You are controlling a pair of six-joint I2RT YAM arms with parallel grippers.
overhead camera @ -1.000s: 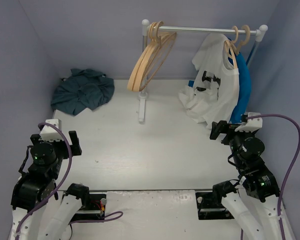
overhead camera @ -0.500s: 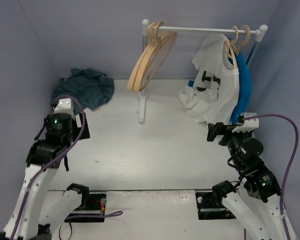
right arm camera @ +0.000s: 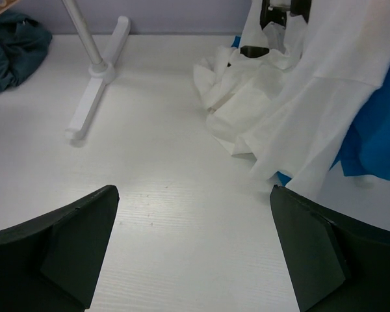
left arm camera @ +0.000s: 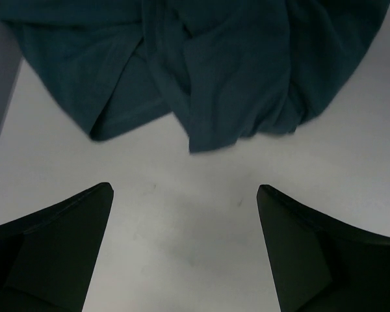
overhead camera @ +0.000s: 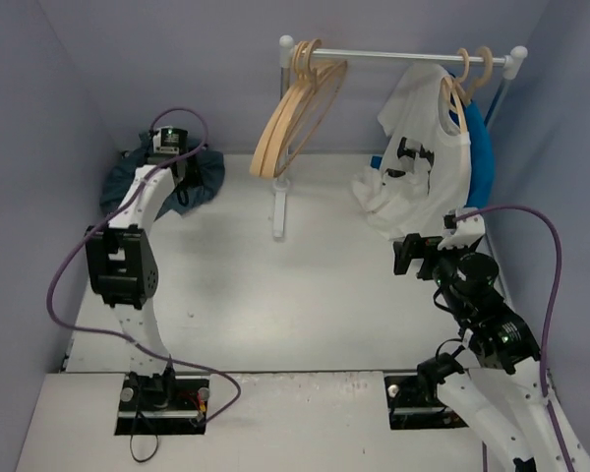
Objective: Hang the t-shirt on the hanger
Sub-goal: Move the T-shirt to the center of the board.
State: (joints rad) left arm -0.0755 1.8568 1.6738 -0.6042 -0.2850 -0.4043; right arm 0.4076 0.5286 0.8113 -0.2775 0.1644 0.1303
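Observation:
The slate-blue t-shirt [overhead camera: 208, 175] lies crumpled on the table at the far left corner. In the left wrist view the t-shirt [left arm camera: 214, 65] fills the top. My left gripper [overhead camera: 180, 169] reaches out over the shirt's near edge. Its jaws [left arm camera: 184, 188] are wide open and empty, over bare table just short of the hem. Pale wooden hangers [overhead camera: 293, 123] hang together at the left end of the rail; they look alike. My right gripper [overhead camera: 405, 256] is open and empty [right arm camera: 194, 188] above the table, in front of the hanging white shirt.
A white clothes rack [overhead camera: 393, 57] stands at the back, its foot [right arm camera: 94, 91] on the table. A white printed t-shirt [right arm camera: 299, 97] and a bright blue garment [right arm camera: 377, 143] hang at its right end, the white one draping onto the table. Walls close in left and right.
My left arm has stretched from near its base forward to the far left corner, ending over the slate-blue shirt. My right gripper has moved slightly forward and left.

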